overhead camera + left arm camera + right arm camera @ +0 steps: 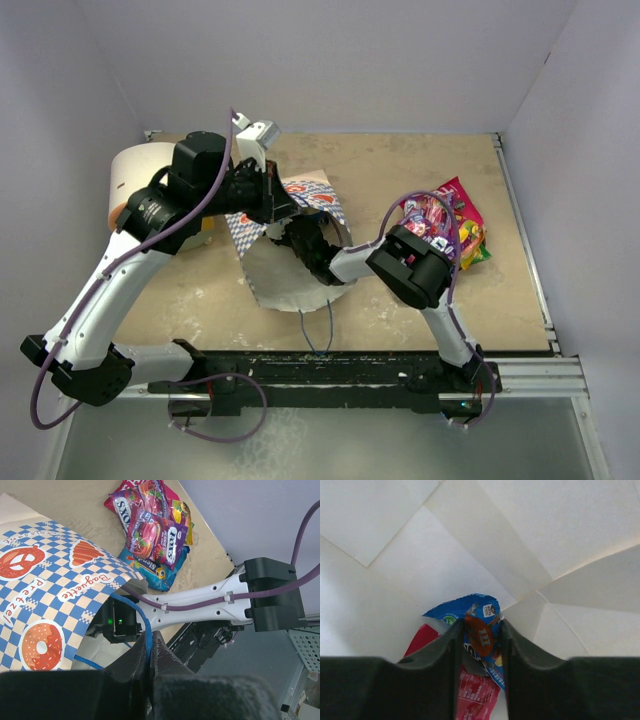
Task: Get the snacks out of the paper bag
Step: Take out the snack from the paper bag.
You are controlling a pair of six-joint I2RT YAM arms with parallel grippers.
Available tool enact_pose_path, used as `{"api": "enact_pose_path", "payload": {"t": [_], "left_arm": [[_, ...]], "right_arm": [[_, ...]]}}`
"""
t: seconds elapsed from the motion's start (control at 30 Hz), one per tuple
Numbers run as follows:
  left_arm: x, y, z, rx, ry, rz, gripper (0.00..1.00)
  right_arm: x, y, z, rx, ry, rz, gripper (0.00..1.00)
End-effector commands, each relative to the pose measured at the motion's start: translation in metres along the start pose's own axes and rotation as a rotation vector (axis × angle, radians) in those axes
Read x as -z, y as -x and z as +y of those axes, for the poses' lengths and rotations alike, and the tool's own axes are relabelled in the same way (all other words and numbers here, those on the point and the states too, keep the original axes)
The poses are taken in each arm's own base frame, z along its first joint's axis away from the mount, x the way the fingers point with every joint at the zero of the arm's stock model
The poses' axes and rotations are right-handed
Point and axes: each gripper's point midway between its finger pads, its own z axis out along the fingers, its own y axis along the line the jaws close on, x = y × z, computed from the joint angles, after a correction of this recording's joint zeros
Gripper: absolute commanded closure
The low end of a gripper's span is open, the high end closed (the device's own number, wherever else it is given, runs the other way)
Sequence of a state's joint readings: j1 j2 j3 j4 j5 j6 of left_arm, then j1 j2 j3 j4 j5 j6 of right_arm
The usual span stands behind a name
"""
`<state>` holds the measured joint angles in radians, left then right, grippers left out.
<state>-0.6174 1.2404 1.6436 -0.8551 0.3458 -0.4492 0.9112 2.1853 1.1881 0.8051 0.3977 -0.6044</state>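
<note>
The paper bag point(275, 285) is laid on its side in the middle of the desk point(500, 300), with its mouth toward the arms. Two snacks are seen inside it: one blue packet point(465, 607) lying on one pink-red packet point(477, 695). The right claw point(480, 647) is inside the bag, opened just a little, with the blue packet between its fingers. Whether the packet is squeezed cannot be told. The left claw point(149, 650) is clenched on one blue cord handle point(141, 615). At least four more snacks are heaped in one pile point(450, 225) on the desk, right of the bag.
</note>
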Motion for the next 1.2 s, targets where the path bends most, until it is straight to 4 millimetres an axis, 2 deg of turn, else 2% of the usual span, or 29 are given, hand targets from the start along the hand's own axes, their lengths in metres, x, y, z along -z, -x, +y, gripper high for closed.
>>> {"api": "enact_pose_path", "payload": {"t": [0.0,0.1,0.17,0.33,0.47,0.67,0.83,0.87,0.93,1.07,1.17], "left_arm": [[0.008,0.019,-0.005,-0.043,-0.001,-0.067,1.00],[0.006,0.020,-0.003,-0.043,0.010,-0.067,1.00],[0.004,0.021,-0.002,-0.046,0.010,-0.071,1.00],[0.002,0.025,0.002,-0.043,0.034,-0.083,1.00],[-0.002,0.025,0.014,-0.018,0.098,-0.079,1.00],[-0.008,0.026,0.021,0.009,0.123,-0.079,1.00],[-0.009,0.027,0.020,0.009,0.106,-0.095,1.00],[-0.010,0.027,0.019,0.010,0.100,-0.099,1.00],[-0.010,0.028,0.017,0.012,0.087,-0.107,1.00],[-0.013,0.030,0.016,0.003,0.076,-0.117,1.00],[-0.013,0.032,0.015,-0.002,0.072,-0.120,1.00]], "right_arm": [[-0.004,0.028,-0.010,-0.007,0.004,-0.073,0.71],[-0.003,0.034,-0.017,0.013,0.000,-0.067,0.91],[-0.003,0.035,-0.020,0.021,-0.008,-0.048,0.99],[0.010,0.046,-0.028,0.016,-0.005,-0.071,1.00],[0.029,0.066,-0.022,0.010,0.039,-0.115,1.00],[0.075,0.096,0.005,0.019,0.127,-0.189,1.00],[0.113,0.107,0.025,-0.019,0.214,-0.206,1.00],[0.121,0.094,0.034,-0.026,0.250,-0.182,1.00],[0.138,0.092,0.044,-0.058,0.333,-0.180,1.00],[0.177,0.098,0.062,-0.133,0.526,-0.218,1.00],[0.206,0.106,0.060,-0.208,0.599,-0.234,1.00]]}}
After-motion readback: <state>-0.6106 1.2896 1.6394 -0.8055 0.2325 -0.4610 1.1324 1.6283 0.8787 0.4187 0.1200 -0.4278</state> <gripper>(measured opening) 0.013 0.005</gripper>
